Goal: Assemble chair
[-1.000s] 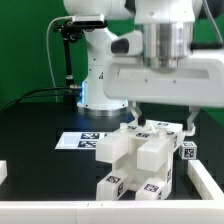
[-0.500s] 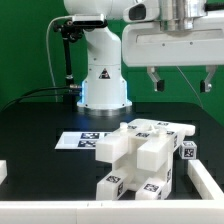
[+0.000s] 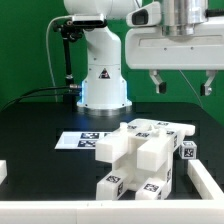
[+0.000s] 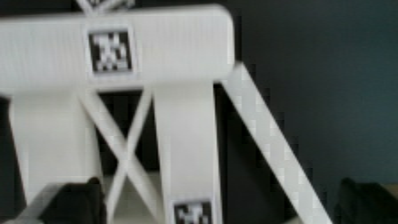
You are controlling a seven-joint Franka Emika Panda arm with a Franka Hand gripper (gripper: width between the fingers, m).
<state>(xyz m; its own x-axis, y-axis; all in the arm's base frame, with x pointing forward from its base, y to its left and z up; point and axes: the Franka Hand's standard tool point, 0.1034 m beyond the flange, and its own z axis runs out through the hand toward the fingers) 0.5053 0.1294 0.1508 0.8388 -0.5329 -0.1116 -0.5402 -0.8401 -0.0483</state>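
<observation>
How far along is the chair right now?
Done: the chair parts sit bunched into one blocky cluster by the marker board; whether they're joined isn't clear. In hand: nothing, the gripper hangs open above. Left: nothing clear, a whole chair shape shows, lying on its side.

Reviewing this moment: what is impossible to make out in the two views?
1. Exterior view: the stacked chair parts cover one another, so it cannot be told which are joined.
2. Exterior view: a white piece at the exterior view's right is cut off by the picture edge.
3. Wrist view: blur leaves the tags unreadable.
4. Wrist view: the fingertips of the open gripper are cut off by the edge.
</observation>
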